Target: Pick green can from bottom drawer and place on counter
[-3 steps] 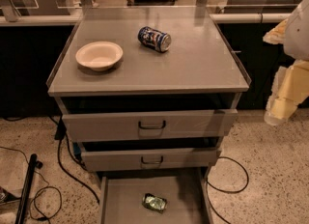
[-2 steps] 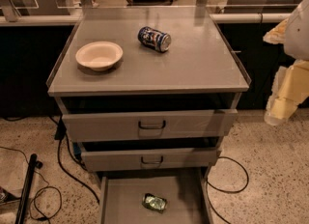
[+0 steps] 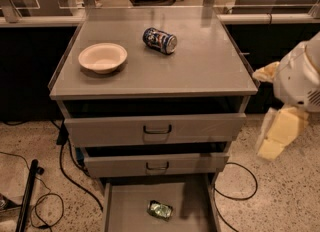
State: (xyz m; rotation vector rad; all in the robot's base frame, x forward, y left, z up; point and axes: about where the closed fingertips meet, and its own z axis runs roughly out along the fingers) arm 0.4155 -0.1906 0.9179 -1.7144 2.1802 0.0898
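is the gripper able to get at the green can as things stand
Probably yes. The bottom drawer is pulled out and the green can lies uncovered on its floor, forward of the middle drawer. The gripper hangs right of the cabinet, apart from it, and must swing left and down.

The white arm showed at the right edge, mid-frame, and its pale gripper hung below it, pointing down and left.

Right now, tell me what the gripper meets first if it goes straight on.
The gripper, right of the grey drawer cabinet, points down; it would likely meet the speckled floor first, clear of the dented green can. Depth is unclear.
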